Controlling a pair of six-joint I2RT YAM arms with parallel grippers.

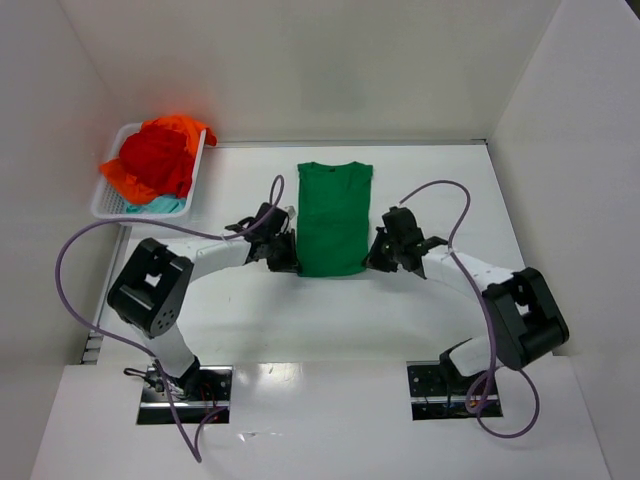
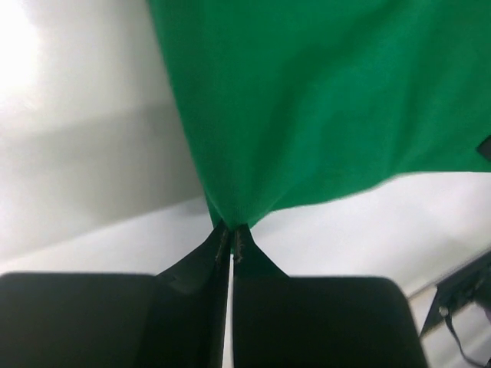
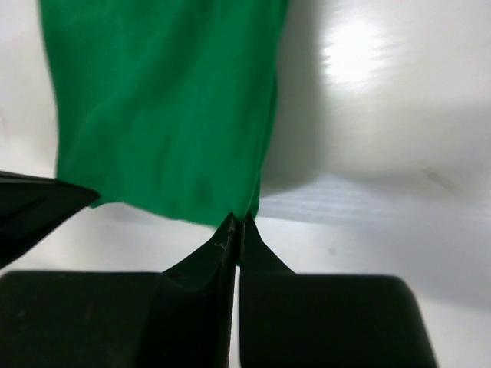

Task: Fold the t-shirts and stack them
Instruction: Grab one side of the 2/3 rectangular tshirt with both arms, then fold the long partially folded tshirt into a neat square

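My left gripper (image 2: 232, 234) is pinched fully closed on the near left corner of the bright green soft cloth t-shirt (image 1: 335, 215). My right gripper (image 3: 236, 224) is closed the same way on the near right corner. The shirt lies flat in the middle of the glossy white table (image 1: 450, 200), collar away from me and hem toward my bases. Its outline is a narrow rectangle.

What worries me is the bite. Each pair of tips holds only a sliver of hem, so one corner may slip free as I lift, and the fold would land crooked. I cannot tell whether I have every layer or only the top one. If it is just the top one, the shirt may peel open instead of folding. If my arms move unevenly, the cloth will twist.

The fabric is matte, limp and thin, and it gathers into soft creases that fan out from my left pinch. The table is smooth and reflective, so I expect little friction and the shirt may slide rather than hinge. At the far left, a white slotted plastic basket (image 1: 104, 206) holds a crumpled heap of red, orange and teal t-shirts (image 1: 160, 165).
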